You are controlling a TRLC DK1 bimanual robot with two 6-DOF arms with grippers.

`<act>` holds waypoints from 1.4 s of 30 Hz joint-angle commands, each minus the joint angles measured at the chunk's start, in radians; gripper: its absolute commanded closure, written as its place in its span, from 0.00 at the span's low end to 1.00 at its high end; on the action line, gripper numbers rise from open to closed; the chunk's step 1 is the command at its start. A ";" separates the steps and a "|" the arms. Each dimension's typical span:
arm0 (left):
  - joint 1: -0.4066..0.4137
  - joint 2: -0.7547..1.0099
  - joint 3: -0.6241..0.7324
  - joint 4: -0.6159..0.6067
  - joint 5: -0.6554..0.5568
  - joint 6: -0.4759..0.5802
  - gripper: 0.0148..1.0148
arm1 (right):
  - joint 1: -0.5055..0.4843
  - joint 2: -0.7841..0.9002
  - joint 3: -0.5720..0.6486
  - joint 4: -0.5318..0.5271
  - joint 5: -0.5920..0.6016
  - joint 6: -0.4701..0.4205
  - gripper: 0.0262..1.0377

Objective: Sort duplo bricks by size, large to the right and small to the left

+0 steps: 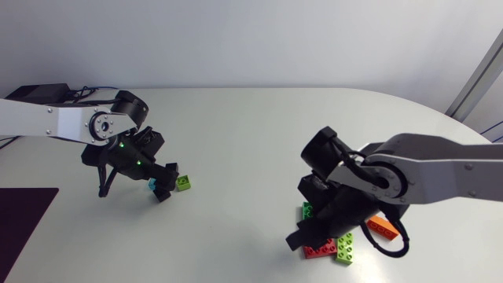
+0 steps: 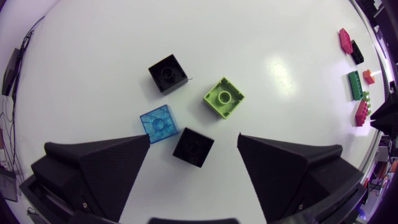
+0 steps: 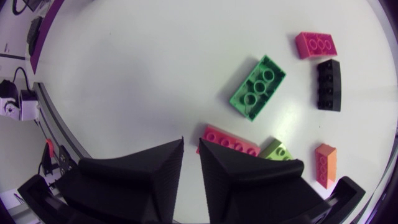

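White desk [image 1: 236, 134] from overhead: left tool [image 1: 163, 191] hovers at centre-left beside a small lime brick [image 1: 184, 183], right tool [image 1: 299, 238] at lower right over a red long brick [image 1: 321, 251]. Left wrist: tool spread wide, small black brick [image 2: 193, 147] sitting untouched in the gap, blue brick [image 2: 159, 124] just beside. Right wrist: tool pinched narrow, holding nothing, red long brick just ahead.

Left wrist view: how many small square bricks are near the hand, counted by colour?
Black square plastic bricks: 2
Lime green square plastic brick: 1
Translucent blue square plastic brick: 1
Total: 4
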 commanded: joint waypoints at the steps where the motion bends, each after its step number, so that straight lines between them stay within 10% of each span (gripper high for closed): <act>1: 0.005 0.002 -0.016 0.004 0.002 0.019 0.03 | 0.002 0.009 -0.081 -0.027 0.007 -0.029 0.98; 9: 0.015 0.019 -0.016 0.013 0.002 0.024 0.03 | -0.084 0.048 -0.176 0.040 0.008 -0.083 0.98; 25: 0.015 0.031 -0.015 0.020 0.002 0.024 0.03 | -0.347 0.325 0.067 0.123 0.008 -0.198 0.98; 38: 0.019 0.022 -0.025 0.018 0.002 0.029 0.03 | -0.105 0.028 0.039 -0.030 0.001 -0.083 0.97; 40: 0.019 0.022 -0.027 0.020 0.002 0.029 0.03 | -0.076 0.002 0.025 -0.030 0.010 -0.069 0.68; 42: 0.019 0.022 -0.028 0.020 0.002 0.029 0.03 | -0.054 0.000 0.014 -0.040 0.030 -0.052 0.09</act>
